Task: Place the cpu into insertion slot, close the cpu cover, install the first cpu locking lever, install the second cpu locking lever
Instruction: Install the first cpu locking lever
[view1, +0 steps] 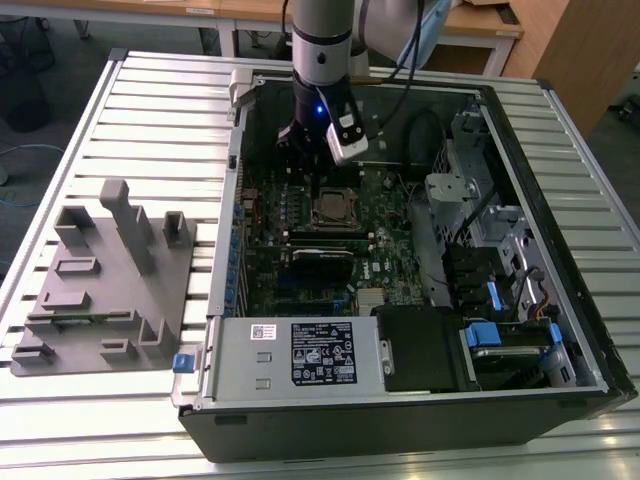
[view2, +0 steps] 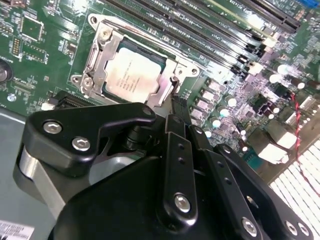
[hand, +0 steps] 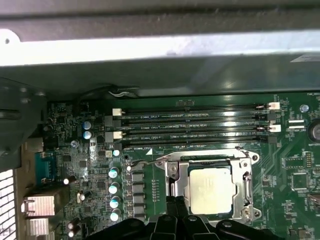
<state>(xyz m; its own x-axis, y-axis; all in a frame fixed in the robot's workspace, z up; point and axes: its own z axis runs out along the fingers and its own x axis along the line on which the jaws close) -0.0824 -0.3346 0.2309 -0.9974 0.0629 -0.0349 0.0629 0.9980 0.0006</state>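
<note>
My work surface is a silver slatted aluminium table (view1: 160, 90). Directly on it lie an open black metal computer case (view1: 400, 425) and, at the exterior view's left, a grey moulded plastic fixture (view1: 110, 300).

cpu (view2: 132, 72): dull silver-grey metal top is looking matt and smooth | cpu cover (view2: 96, 57): silvery metal frame is gleaming bright | circuit board (view2: 45, 55): green surface is shining glossy | gripper (view2: 178, 107): black links are showing matt, screws glinting | table (view1: 150, 100): ribbed pale metal is reflecting softly
</note>
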